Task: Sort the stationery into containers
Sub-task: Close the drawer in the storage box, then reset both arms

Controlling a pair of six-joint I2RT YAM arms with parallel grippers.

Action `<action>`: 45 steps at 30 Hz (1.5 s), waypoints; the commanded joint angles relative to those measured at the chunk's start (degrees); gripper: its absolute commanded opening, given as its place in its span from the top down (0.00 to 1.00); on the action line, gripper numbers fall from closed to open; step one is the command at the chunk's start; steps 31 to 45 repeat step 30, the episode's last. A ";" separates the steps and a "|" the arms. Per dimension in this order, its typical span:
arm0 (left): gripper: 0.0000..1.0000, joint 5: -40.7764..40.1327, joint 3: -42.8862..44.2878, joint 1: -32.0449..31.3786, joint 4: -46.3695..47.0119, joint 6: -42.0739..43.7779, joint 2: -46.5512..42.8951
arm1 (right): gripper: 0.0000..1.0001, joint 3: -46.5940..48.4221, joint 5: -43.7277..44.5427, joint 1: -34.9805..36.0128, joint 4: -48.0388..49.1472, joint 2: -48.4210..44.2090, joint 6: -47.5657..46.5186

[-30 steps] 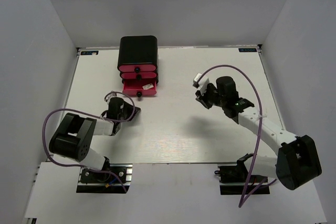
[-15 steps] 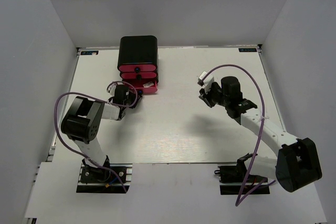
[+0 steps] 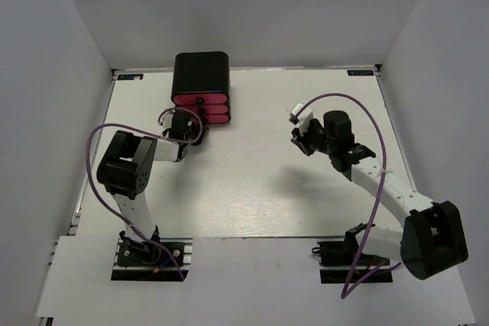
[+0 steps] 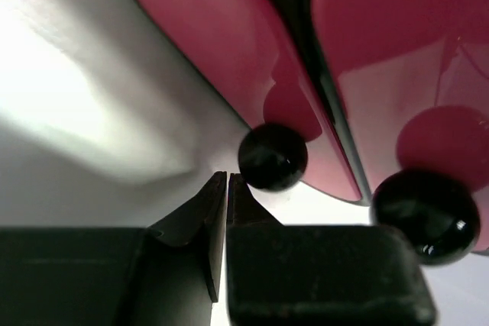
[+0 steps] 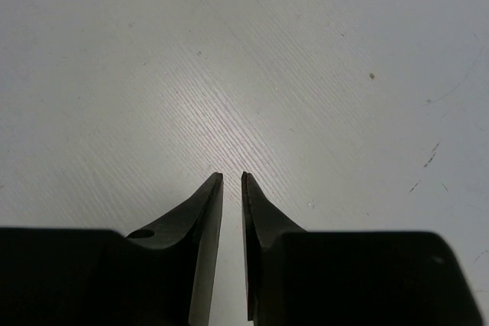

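Drawer (image 4: 206, 43) now shut, my closed left pincer (image 4: 227, 181) sits beside its knob (image 4: 273, 157), mid-frame; pushing on could shove the box (image 3: 201, 72).

Seen from above, the flat white table (image 3: 252, 204) is brightly and evenly lit by soft overhead light. A faint, blurry-edged shadow lies on it beside the white-and-black right arm (image 3: 374, 181), just toward 4 o'clock of the picture's middle, and the view is sharp throughout. In the left wrist view a blown-out patch of glare sits at 9 o'clock on the white surface. The glossy pink-red plastic drawer fronts (image 4: 206, 43) mirror the round black knobs (image 4: 273, 156) as darker red blotches. Everything there is slightly soft, and the black two-finger left gripper (image 4: 227, 181) at 6 o'clock is a nearly featureless dark mass. In the right wrist view the table grain is crisp at the centre and softer toward 12 o'clock, and the black two-finger right gripper (image 5: 231, 177) reads as a silhouette.
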 commanded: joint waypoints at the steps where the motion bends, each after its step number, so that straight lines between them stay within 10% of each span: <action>1: 0.81 -1.38 3.70 0.10 -0.24 -1.14 0.22 | 0.78 -0.07 -1.22 -0.35 1.42 -0.48 -0.36; 9: 0.75 -0.07 3.98 0.10 -3.05 -1.14 -0.30 | 0.75 -0.16 -2.45 -0.44 -0.07 -0.92 -0.80; 12: 0.57 3.19 -1.63 0.10 -2.00 -0.62 -3.90 | 0.63 -0.25 -3.51 -0.70 -1.92 -1.10 -0.97; 16: 0.29 6.87 -10.34 -0.60 -2.00 2.97 -12.59 | 0.10 -0.60 -4.74 -0.35 -3.94 -2.59 -0.80; 20: 0.01 10.04 -20.09 -0.60 -3.92 9.82 -25.23 | 0.10 -0.43 -3.08 -0.53 -5.52 -3.56 4.10; 30: 0.00 13.47 -23.72 -1.13 -14.48 30.92 -58.90 | 0.10 0.81 3.26 -0.52 -5.00 -9.53 10.80; 45: 0.00 13.47 -23.72 -1.13 -14.48 30.92 -58.90 | 0.10 0.81 3.26 -0.52 -5.00 -9.53 10.80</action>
